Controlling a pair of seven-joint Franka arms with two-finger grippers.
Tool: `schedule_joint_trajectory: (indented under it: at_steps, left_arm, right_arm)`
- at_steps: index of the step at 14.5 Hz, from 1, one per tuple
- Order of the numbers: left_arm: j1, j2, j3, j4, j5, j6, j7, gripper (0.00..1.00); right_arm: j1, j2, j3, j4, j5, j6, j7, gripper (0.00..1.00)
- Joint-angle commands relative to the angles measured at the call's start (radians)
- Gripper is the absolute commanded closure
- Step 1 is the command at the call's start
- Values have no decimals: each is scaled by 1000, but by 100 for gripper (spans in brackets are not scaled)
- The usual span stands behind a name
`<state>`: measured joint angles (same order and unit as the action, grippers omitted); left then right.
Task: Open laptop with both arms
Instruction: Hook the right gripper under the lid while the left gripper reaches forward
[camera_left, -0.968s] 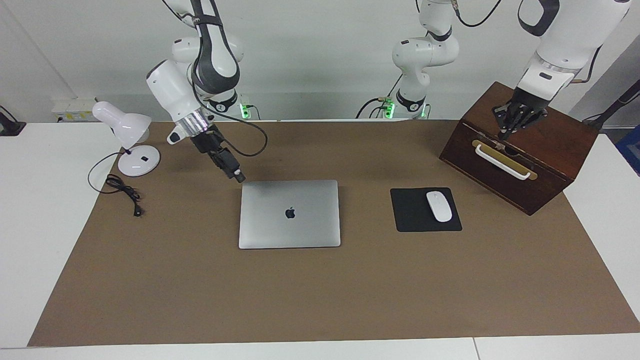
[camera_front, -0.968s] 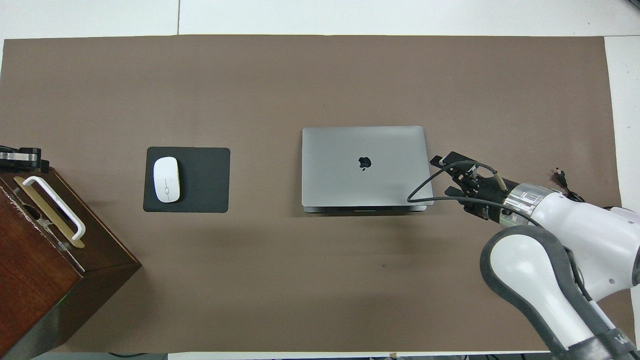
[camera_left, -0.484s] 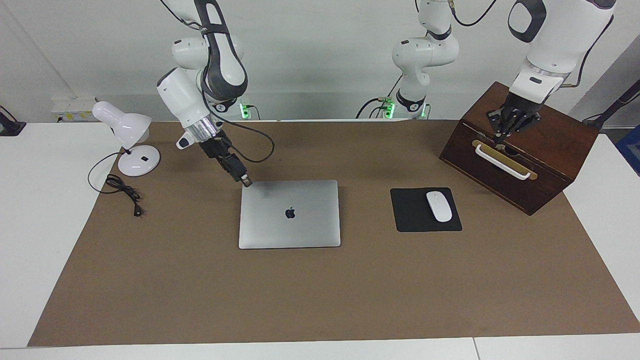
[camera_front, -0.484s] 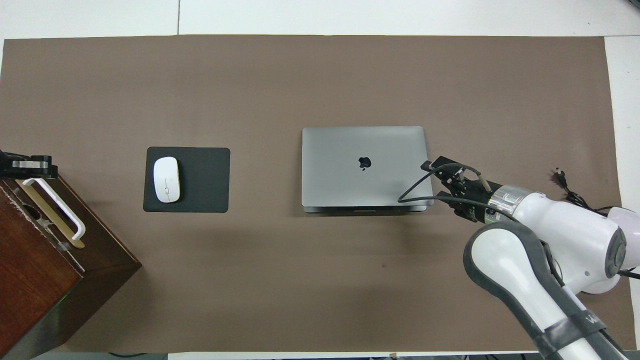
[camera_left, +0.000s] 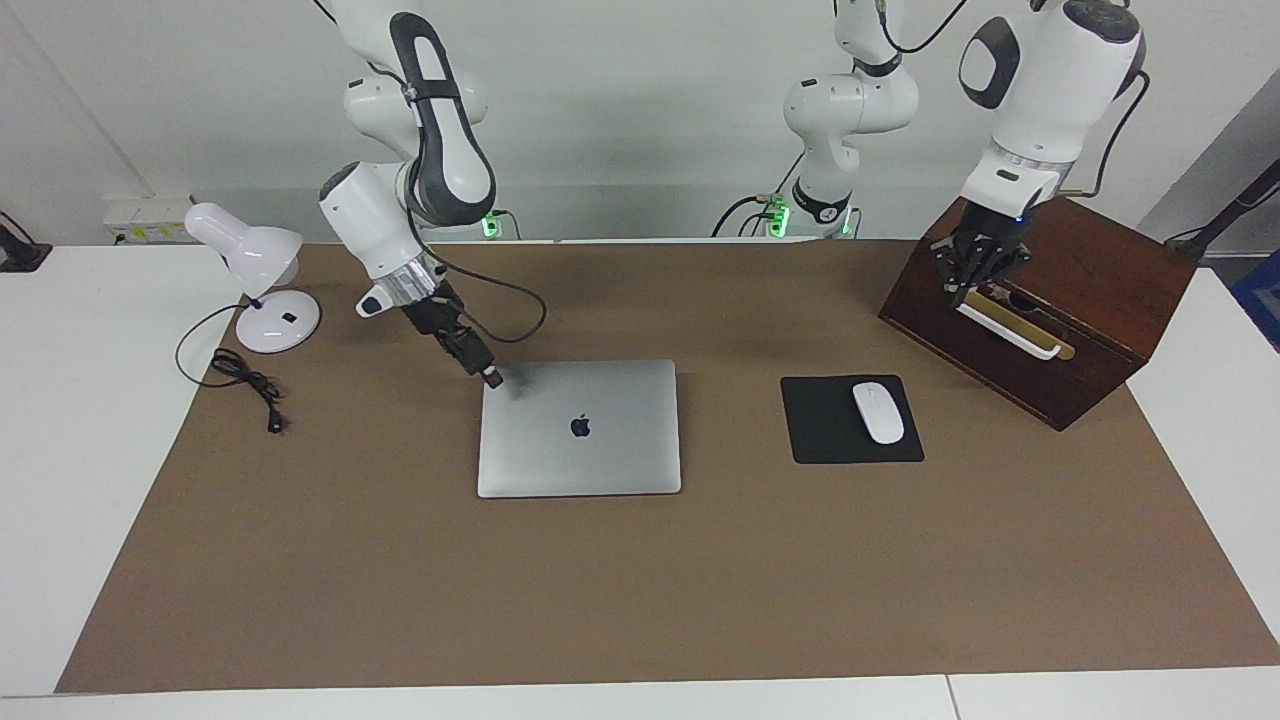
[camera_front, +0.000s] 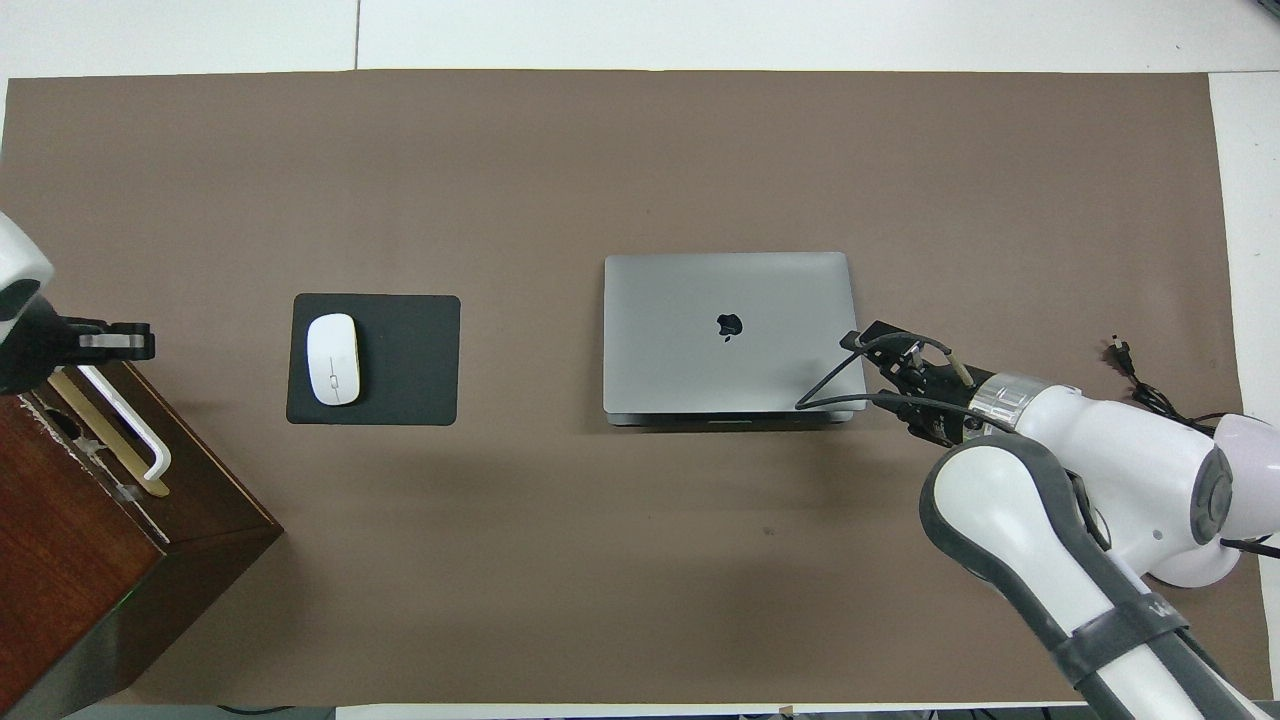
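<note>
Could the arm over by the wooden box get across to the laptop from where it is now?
Probably yes. The left gripper hangs shut over the wooden box; only the flat mouse pad and mouse lie between it and the closed laptop.

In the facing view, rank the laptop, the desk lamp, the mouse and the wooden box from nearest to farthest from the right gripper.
From the right gripper:
1. Laptop, with the gripper at its corner nearest the right arm.
2. Desk lamp, at the right arm's end of the table.
3. Mouse, on the black pad.
4. Wooden box, at the left arm's end.
</note>
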<state>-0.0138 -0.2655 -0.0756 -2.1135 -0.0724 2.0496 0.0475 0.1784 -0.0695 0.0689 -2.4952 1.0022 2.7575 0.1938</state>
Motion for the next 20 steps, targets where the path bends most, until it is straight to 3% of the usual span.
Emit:
schedule_joint_trajectory:
  at_steps: [1, 6, 11, 13, 17, 20]
  left_arm:
    - [-73, -90, 10, -155, -18, 136, -11, 100]
    - [-205, -158, 10, -387, -23, 423, -12, 100]
    - [-326, -143, 10, -541, -29, 705, -12, 100]
    - [-379, -107, 10, -586, -29, 820, -11, 100]
    - [-498, 86, 10, -615, -29, 1121, -32, 100]
    - [-546, 158, 10, -614, -29, 1222, -43, 100]
  right_arm:
    - [-4, 17, 8, -5, 47, 33, -43, 3]
    - [30, 65, 8, 22, 90, 79, -53, 3]
    - [90, 103, 8, 85, 182, 102, -53, 3]
    - [133, 129, 8, 114, 209, 139, -51, 3]
    - [142, 143, 8, 147, 230, 140, -51, 3]
    - [142, 143, 8, 147, 230, 142, -53, 3]
